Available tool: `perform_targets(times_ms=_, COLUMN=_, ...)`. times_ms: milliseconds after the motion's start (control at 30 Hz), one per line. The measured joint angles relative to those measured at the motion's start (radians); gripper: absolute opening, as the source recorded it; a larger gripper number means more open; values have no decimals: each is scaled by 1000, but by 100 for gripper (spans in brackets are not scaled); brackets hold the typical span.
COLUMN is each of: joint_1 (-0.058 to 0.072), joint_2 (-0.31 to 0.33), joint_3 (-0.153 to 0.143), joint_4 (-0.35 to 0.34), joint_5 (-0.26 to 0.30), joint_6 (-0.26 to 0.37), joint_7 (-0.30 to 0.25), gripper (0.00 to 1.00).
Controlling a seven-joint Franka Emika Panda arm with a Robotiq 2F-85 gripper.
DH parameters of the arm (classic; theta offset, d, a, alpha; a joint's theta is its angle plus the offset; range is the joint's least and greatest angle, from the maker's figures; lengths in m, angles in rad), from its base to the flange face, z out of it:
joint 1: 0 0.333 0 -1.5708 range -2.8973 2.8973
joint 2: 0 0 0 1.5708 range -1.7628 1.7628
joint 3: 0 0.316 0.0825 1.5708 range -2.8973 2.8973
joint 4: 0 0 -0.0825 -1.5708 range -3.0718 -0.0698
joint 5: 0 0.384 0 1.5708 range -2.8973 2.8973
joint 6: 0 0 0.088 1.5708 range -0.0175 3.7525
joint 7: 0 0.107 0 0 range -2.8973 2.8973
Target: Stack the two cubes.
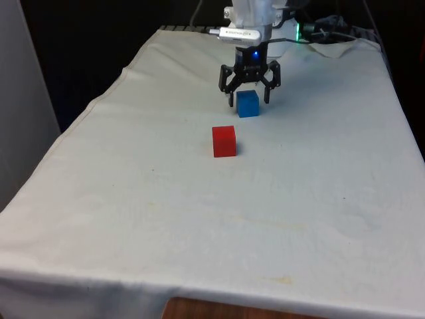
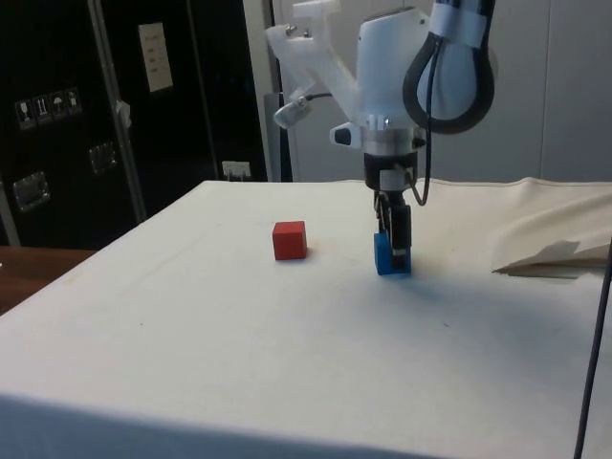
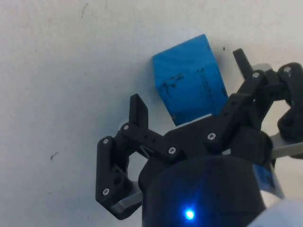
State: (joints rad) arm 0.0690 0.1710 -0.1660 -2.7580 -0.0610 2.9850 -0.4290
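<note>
A blue cube (image 1: 248, 104) rests on the white cloth, a little beyond the red cube (image 1: 224, 141) and towards the front view's right of it. My gripper (image 1: 249, 98) is open and lowered over the blue cube, one finger on each side of it. In the side view the gripper (image 2: 394, 245) reaches down nearly to the bottom of the blue cube (image 2: 392, 261), and the red cube (image 2: 289, 240) stands apart from both. The wrist view has the blue cube (image 3: 187, 78) between the spread fingers (image 3: 138, 111), with a gap showing beside that finger.
A rumpled fold of cloth (image 1: 335, 48) lies at the far end of the table, also seen in the side view as a raised fold of cloth (image 2: 550, 251). The table's side edge (image 1: 80, 119) drops off at the front view's left.
</note>
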Motion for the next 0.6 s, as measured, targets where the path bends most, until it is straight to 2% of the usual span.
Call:
perform_targets(times_ms=267, joint_1=-3, joint_2=9, joint_3=-1, joint_4=-9, joint_5=0, joint_6=34, joint_7=1, gripper=100)
perform_targets(times_ms=600, joint_1=-3, joint_2=10, joint_3=-1, joint_4=-9, joint_5=0, joint_6=36, joint_7=1, gripper=100)
